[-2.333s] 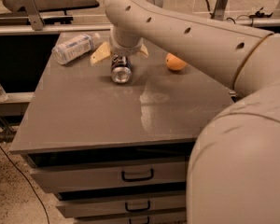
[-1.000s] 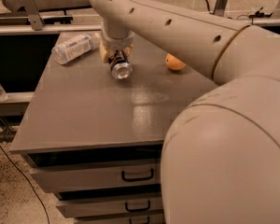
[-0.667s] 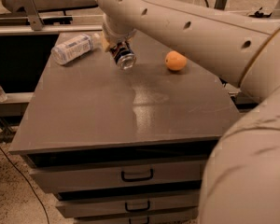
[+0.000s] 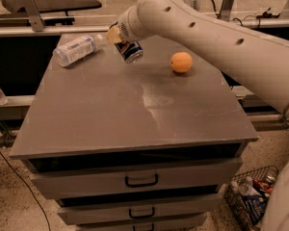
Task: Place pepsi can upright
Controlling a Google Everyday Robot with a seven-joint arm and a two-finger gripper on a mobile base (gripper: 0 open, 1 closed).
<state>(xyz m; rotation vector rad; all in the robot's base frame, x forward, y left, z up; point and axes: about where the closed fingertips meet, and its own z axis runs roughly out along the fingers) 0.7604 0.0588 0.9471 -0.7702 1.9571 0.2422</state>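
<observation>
The pepsi can [image 4: 131, 51], dark blue with a silver end facing the camera, is held tilted above the back of the grey cabinet top [image 4: 125, 109]. My gripper [image 4: 119, 36] sits at the end of the big white arm and is shut on the can's upper part. The can hangs clear of the surface, left of the orange fruit.
A clear plastic water bottle [image 4: 77, 49] lies on its side at the back left. An orange fruit [image 4: 181, 62] sits at the back right. Drawers with dark handles [image 4: 141, 180] are below the top. A wire basket [image 4: 253, 196] stands on the floor at the right.
The can was lying on the table under the gripper. It has been gripped, lifted off the surface and tilted, and the arm has swung up and back.
</observation>
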